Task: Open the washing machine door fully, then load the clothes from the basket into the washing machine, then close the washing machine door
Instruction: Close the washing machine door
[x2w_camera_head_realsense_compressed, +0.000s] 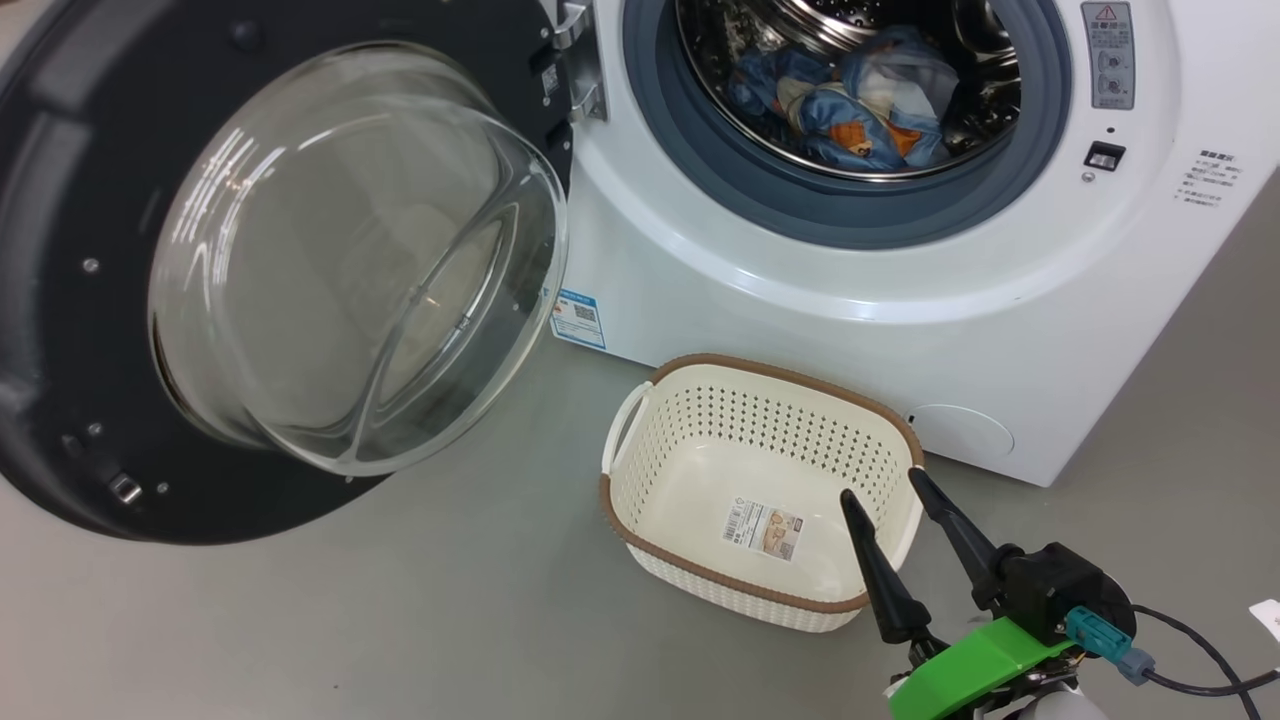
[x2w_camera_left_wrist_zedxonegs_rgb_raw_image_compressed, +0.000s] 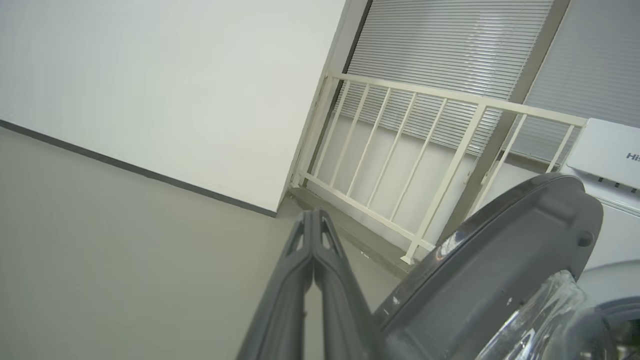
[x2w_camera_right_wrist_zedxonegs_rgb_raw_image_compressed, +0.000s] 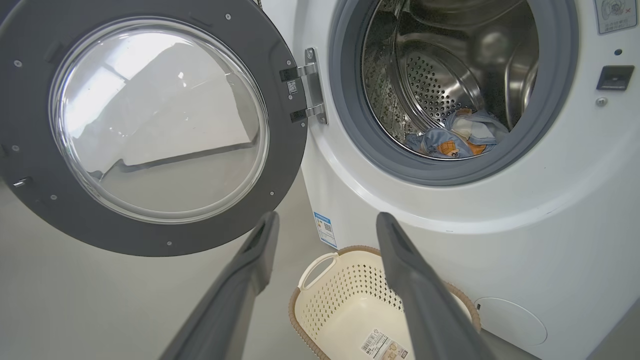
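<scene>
The washing machine (x2w_camera_head_realsense_compressed: 900, 300) stands with its black door (x2w_camera_head_realsense_compressed: 60, 330) (x2w_camera_right_wrist_zedxonegs_rgb_raw_image_compressed: 150, 125) swung wide to the left, glass bowl bulging outward. Light blue clothes (x2w_camera_head_realsense_compressed: 860, 105) (x2w_camera_right_wrist_zedxonegs_rgb_raw_image_compressed: 457, 140) with orange figures lie inside the steel drum. The cream basket (x2w_camera_head_realsense_compressed: 655, 470) (x2w_camera_right_wrist_zedxonegs_rgb_raw_image_compressed: 325, 305) sits on the floor in front of the machine, holding nothing but its label sticker. My right gripper (x2w_camera_head_realsense_compressed: 885, 482) (x2w_camera_right_wrist_zedxonegs_rgb_raw_image_compressed: 325, 222) hovers open above the basket's right side, nothing between its fingers. My left gripper (x2w_camera_left_wrist_zedxonegs_rgb_raw_image_compressed: 312, 216) is shut and empty, behind the door's outer edge (x2w_camera_left_wrist_zedxonegs_rgb_raw_image_compressed: 500, 260), pointing toward the wall.
Grey floor (x2w_camera_head_realsense_compressed: 400, 620) spreads left of and in front of the basket. In the left wrist view a white wall (x2w_camera_left_wrist_zedxonegs_rgb_raw_image_compressed: 175, 90) and a cream railing (x2w_camera_left_wrist_zedxonegs_rgb_raw_image_compressed: 425, 165) before window blinds stand beyond the door. A cable (x2w_camera_head_realsense_compressed: 1200, 670) trails from my right wrist.
</scene>
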